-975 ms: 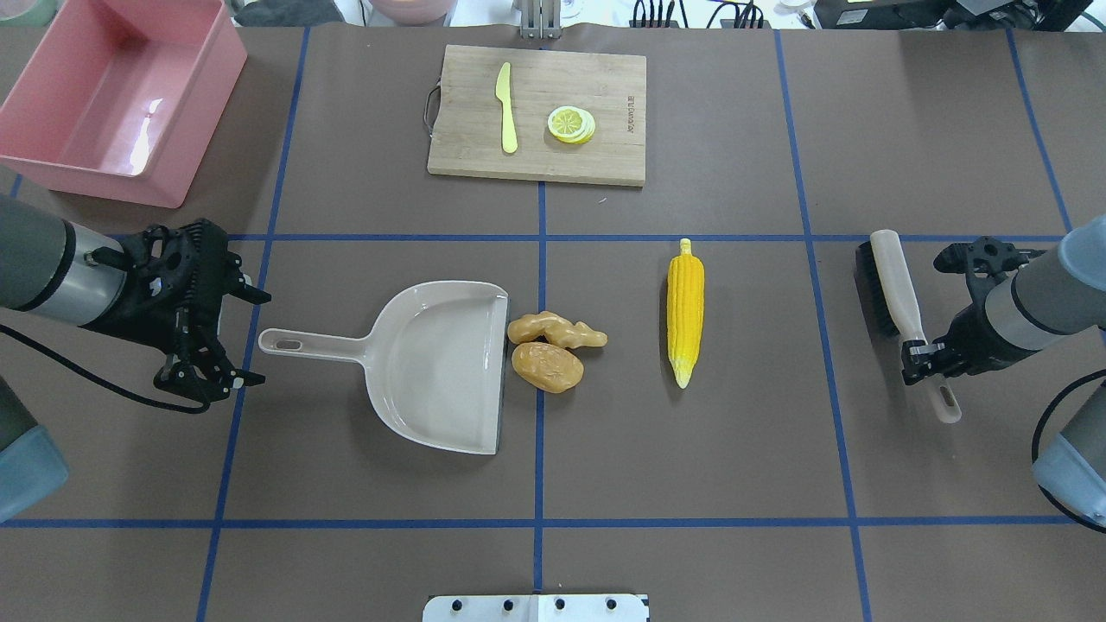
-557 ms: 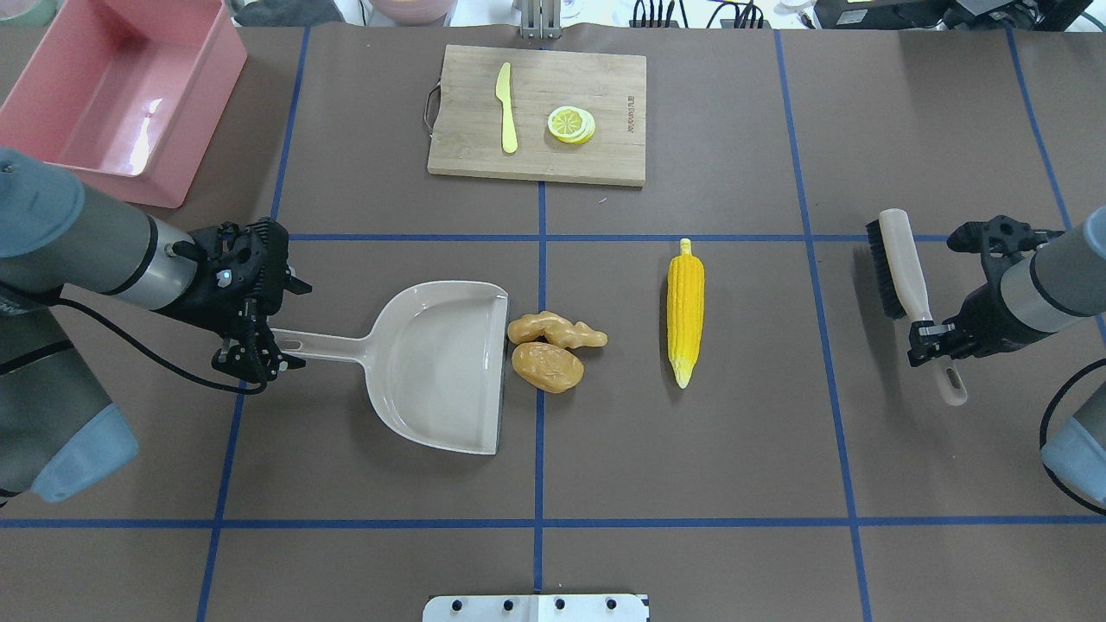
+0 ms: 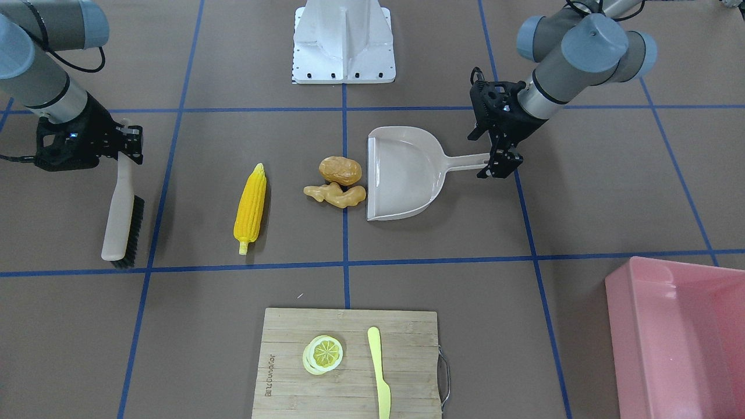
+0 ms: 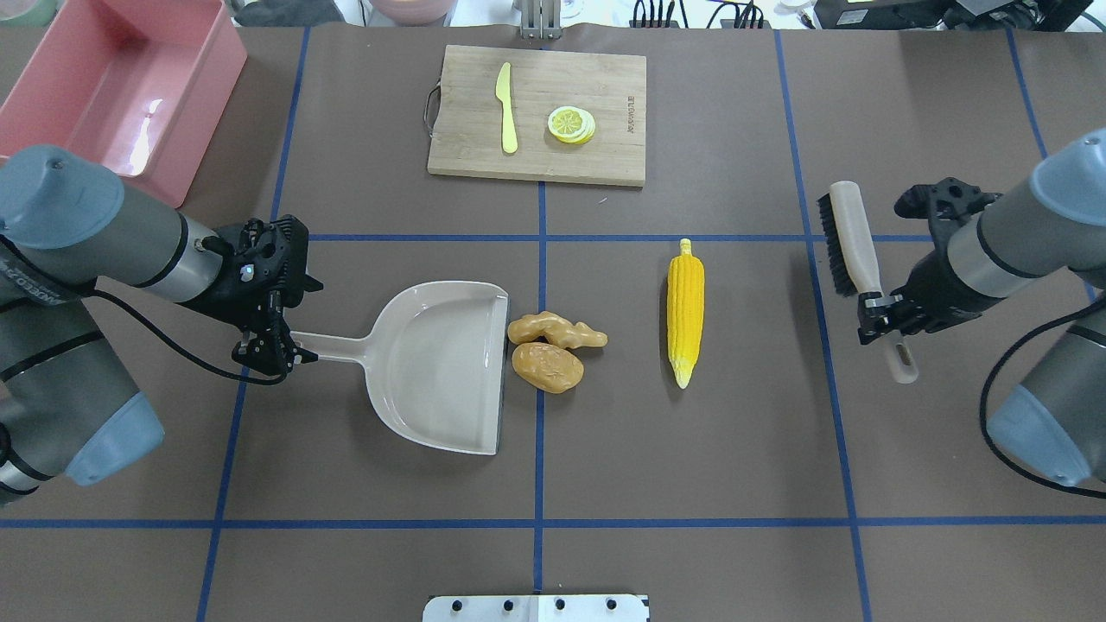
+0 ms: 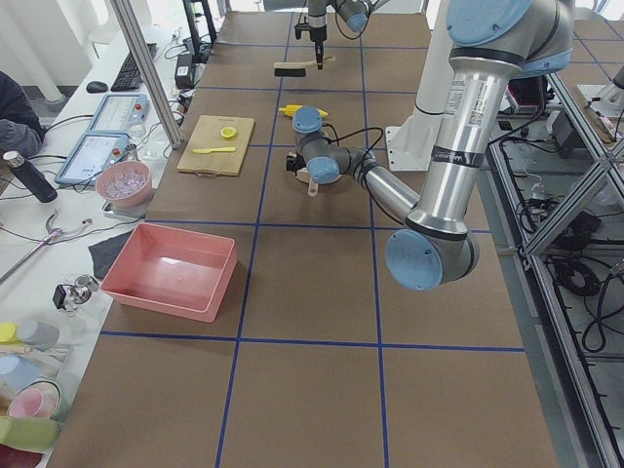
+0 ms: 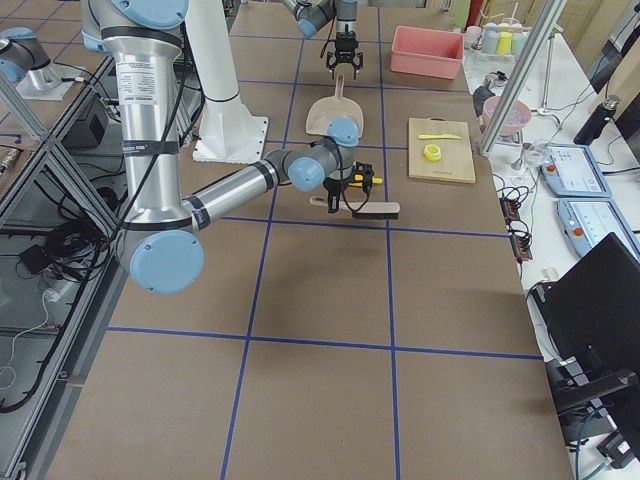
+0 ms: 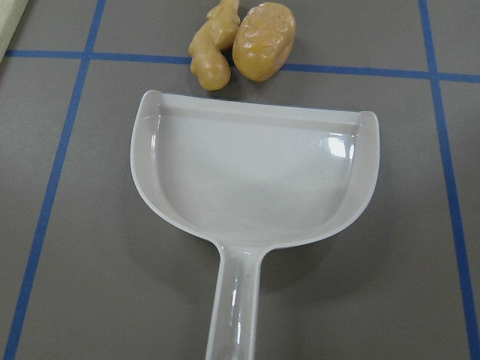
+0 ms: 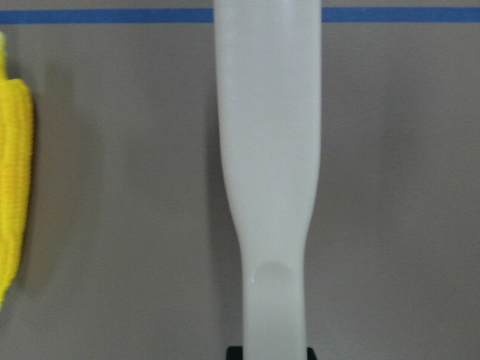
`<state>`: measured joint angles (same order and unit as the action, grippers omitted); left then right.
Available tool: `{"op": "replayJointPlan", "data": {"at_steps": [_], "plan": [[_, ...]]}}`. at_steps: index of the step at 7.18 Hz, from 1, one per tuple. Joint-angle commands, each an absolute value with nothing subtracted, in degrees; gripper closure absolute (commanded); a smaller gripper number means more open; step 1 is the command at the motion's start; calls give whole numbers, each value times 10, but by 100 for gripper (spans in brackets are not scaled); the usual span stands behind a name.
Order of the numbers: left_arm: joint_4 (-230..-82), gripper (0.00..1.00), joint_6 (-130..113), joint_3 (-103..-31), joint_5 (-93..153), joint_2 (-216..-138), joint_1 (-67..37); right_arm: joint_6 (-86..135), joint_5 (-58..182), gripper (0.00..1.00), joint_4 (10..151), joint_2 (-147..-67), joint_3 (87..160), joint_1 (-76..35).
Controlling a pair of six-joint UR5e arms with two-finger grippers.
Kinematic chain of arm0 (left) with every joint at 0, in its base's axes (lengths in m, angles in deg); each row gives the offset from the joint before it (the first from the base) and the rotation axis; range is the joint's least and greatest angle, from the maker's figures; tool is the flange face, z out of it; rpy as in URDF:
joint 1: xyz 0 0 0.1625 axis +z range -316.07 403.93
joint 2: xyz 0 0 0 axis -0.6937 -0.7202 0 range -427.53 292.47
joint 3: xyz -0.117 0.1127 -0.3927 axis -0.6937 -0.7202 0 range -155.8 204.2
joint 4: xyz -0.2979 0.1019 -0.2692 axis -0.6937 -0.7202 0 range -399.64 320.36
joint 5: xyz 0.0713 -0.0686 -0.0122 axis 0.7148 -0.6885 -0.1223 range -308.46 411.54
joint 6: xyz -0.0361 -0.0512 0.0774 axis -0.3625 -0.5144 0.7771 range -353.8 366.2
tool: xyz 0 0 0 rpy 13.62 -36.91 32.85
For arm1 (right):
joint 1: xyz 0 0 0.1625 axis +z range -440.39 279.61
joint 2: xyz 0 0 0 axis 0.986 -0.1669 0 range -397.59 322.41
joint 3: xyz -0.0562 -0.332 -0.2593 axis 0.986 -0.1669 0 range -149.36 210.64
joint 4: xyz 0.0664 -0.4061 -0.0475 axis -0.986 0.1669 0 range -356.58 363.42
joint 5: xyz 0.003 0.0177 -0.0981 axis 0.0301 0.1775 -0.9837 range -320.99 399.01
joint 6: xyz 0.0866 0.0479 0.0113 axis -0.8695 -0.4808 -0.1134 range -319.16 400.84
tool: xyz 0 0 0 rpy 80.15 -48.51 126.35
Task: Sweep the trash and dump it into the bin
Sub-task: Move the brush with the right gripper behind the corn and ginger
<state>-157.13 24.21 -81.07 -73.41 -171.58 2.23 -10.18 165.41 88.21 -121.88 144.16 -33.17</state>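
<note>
The yellow corn cob (image 4: 685,311) lies right of centre. The potato (image 4: 546,367) and the ginger root (image 4: 555,330) lie touching each other at the mouth of the beige dustpan (image 4: 441,363). My left gripper (image 4: 298,320) is open, its fingers still well above the end of the dustpan handle. My right gripper (image 4: 881,315) is shut on the handle of a brush (image 4: 851,233), held right of the corn with its bristles facing the corn. The pink bin (image 4: 203,121) stands empty at the far left corner.
A wooden cutting board (image 4: 605,147) with a yellow knife (image 4: 506,108) and lemon slices (image 4: 570,123) lies at the far centre. Blue tape lines cross the brown table. The robot's base plate (image 4: 536,607) is at the near edge.
My left gripper has moved right and down toward the end of the dustpan handle. My right gripper has carried the brush to the left, toward the corn. The trash and dustpan have not moved.
</note>
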Motion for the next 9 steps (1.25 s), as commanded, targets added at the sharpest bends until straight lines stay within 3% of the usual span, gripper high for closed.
{"op": "replayJointPlan", "data": {"at_steps": [1, 5, 9], "plan": [[-1572, 5, 245, -790, -730, -1714, 31, -113, 1635, 100, 950, -1168, 1448, -390], [-1571, 5, 239, -775, -728, -1721, 49, -152, 1586, 100, 946, -1154, 1433, -459], [-1573, 5, 238, -779, -717, -1723, 53, -204, 1564, 100, 945, -1075, 1379, -487]]}}
